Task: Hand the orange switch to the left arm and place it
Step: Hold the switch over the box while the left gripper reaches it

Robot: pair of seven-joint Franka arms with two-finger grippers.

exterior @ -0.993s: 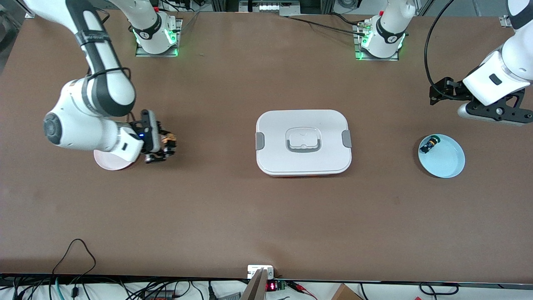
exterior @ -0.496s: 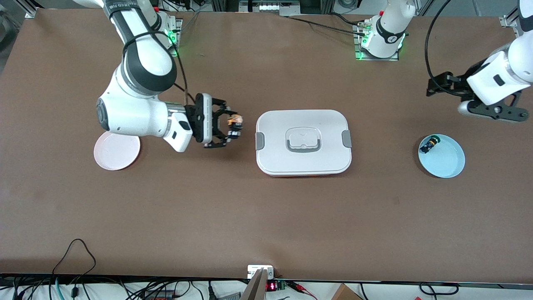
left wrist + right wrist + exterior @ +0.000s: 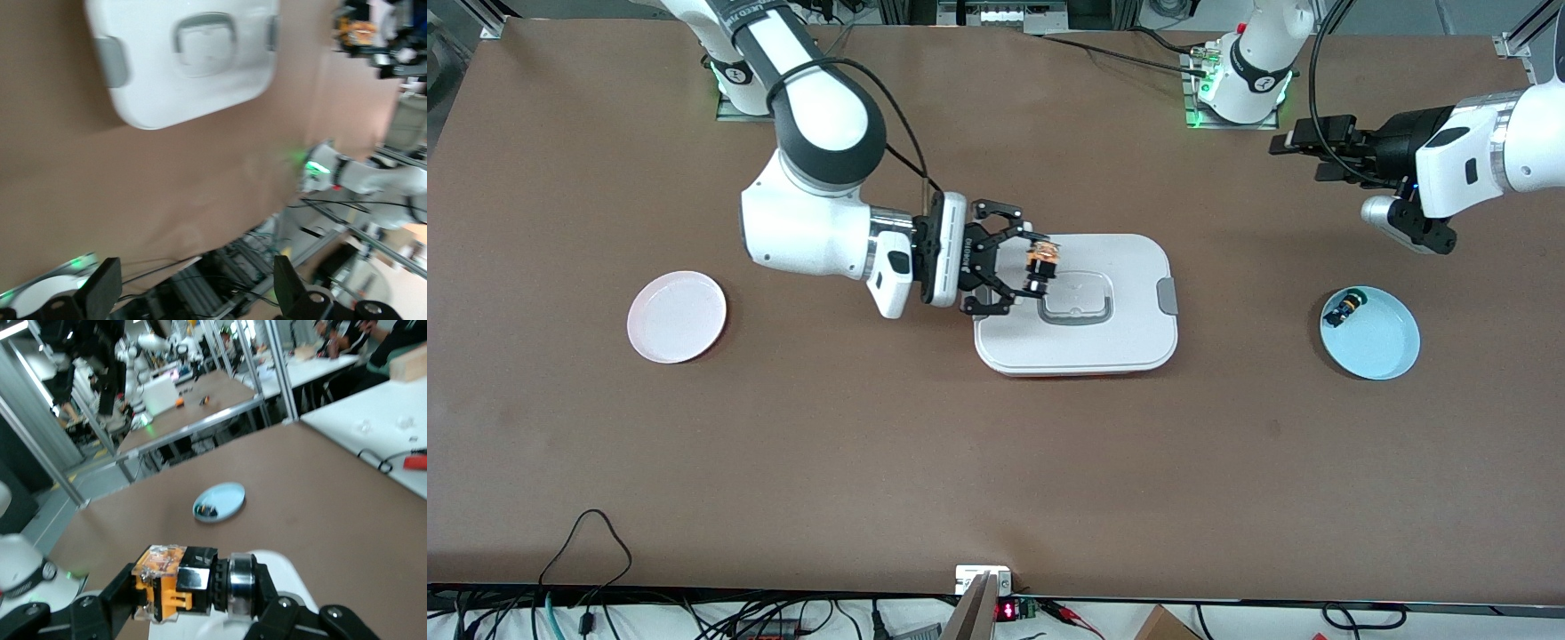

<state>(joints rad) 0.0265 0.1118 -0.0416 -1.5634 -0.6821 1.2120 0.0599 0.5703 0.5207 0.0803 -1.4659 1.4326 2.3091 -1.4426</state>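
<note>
The orange switch hangs over the lid of the white box, near the lid's recessed handle, with my right gripper shut on it. In the right wrist view the switch lies crosswise between the black fingers, with its orange block at one end and a metal ring at the other. My left gripper is open and holds nothing, up over the table toward the left arm's end, pointing toward the box. The left wrist view shows its two fingertips wide apart, the box and the orange switch.
A pale blue plate at the left arm's end holds a small black switch with a green cap. A pink plate lies at the right arm's end. Cables and a stand sit along the table's front edge.
My right arm has carried the orange switch from beside the pink plate across to over the box lid. My left gripper has swung inward toward the box.
</note>
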